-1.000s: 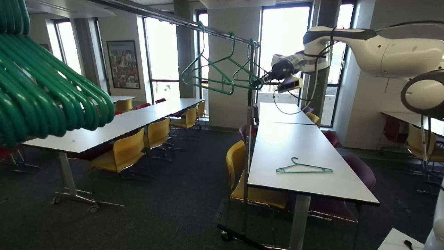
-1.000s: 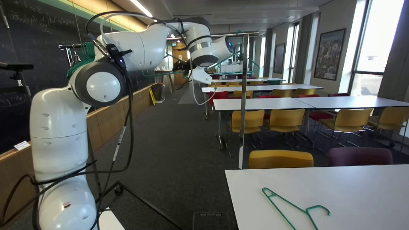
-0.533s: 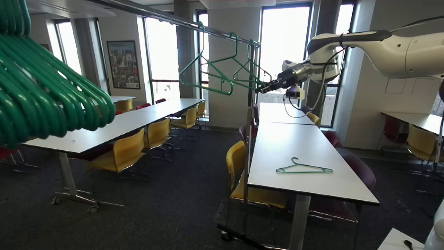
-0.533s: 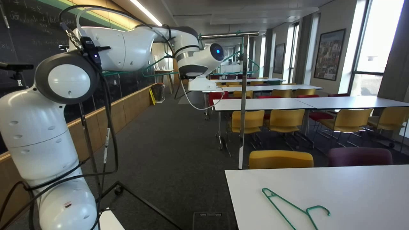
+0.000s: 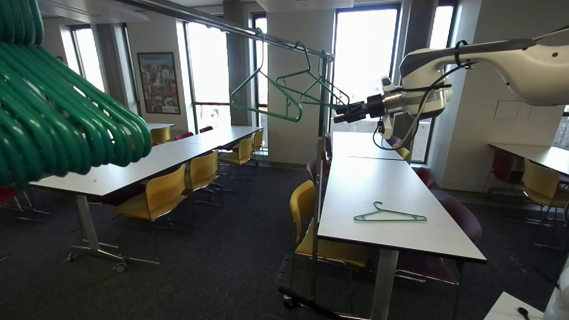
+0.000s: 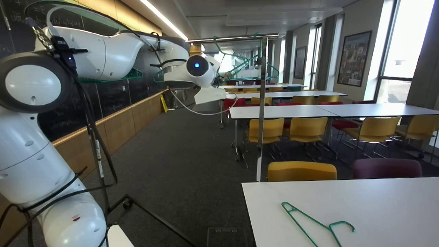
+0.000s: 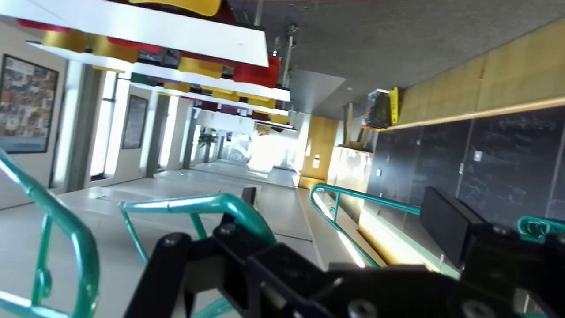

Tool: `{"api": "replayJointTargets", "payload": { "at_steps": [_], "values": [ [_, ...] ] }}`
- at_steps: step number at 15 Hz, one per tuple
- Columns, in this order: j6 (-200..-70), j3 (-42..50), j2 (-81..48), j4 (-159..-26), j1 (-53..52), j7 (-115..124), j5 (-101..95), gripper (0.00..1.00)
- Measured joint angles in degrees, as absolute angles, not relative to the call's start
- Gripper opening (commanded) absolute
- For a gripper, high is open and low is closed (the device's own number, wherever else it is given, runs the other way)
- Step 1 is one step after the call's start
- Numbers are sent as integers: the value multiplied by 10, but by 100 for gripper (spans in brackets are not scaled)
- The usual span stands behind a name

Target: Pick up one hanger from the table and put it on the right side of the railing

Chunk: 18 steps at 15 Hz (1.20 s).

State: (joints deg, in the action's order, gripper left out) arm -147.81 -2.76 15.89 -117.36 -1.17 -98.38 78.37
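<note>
Pointing leftward in the upper right of the frame in an exterior view, the end effector (image 5: 340, 114) had nothing pinched that I could see; the wrist view gave its jaws spread well apart, with a plain gap between. Right beside it was a hanging hanger (image 7: 238, 212), whose green corner crossed over the jaw left of the frame's centre. Whether the two touched I could not tell, though I would have worried about a snag. In both exterior views that one had its hook up on the railing (image 6: 236, 37) and sat askew.

Farther out, the loose hanger (image 5: 391, 220) lay flat on the bench (image 5: 364, 178), its long axis running left to right in that frame, hook toward the top edge. In both exterior views it was below the end effector and to the right, well apart from it. Everything turned on that drop, as I judged it: if this was the hanger wanted, the end effector had to back clear of its neighbour, then go down and turn its sideways aim toward the bench top. It could equally be that the hanging one was meant, leaving only a careful retreat.
</note>
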Motion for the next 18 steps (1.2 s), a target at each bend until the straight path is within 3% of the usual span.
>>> {"api": "replayJointTargets", "payload": {
  "at_steps": [4, 11, 18],
  "values": [
    [-1640, -77, 175, -1202, -27, -1058, 825, 100],
    [-1772, -123, 164, -1204, -30, -1101, 826, 100],
    [-1710, -130, 132, -1198, -12, -1011, 655, 100]
  ]
}}
